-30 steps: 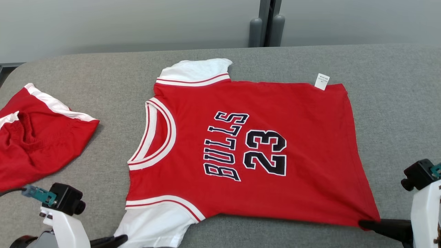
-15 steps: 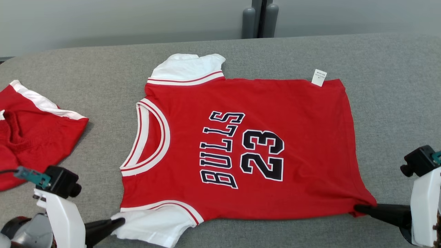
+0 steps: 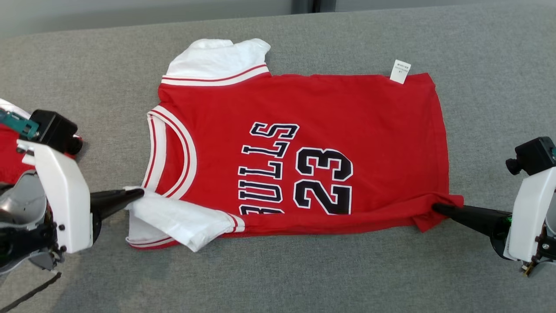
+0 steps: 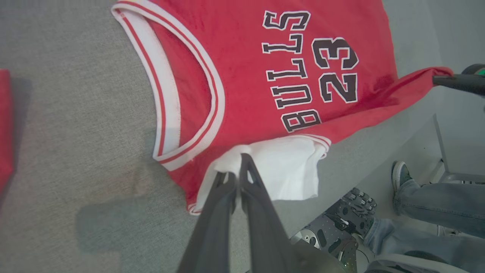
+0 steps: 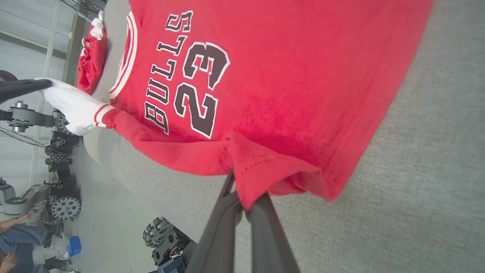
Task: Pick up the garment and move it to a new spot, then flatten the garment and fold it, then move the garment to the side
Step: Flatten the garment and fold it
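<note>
bench [image 3: 304, 269]: we see a grey cloth-covered top that carries everything
garment [image 3: 330, 108]: a red top printed "BULLS 23" lies across the middle of the bench, with the collar toward our left and the hem toward our right; we see its near edge raised off the cloth and rolled inward over the body
second red cloth [image 5: 91, 64]: crumpled at the left end of the bench, well apart from the garment
left pincer [image 3: 137, 193]: clenched on the near sleeve, just beside the collar
right pincer [image 3: 436, 208]: clenched on the near hem corner, with red cloth bunched over its tips
near sleeve [image 3: 182, 219]: white, lifted and draped slantwise
far sleeve [image 3: 217, 58]: white, lying on the bench
tag [image 3: 400, 71]: small, white, sticking out at the far hem corner
</note>
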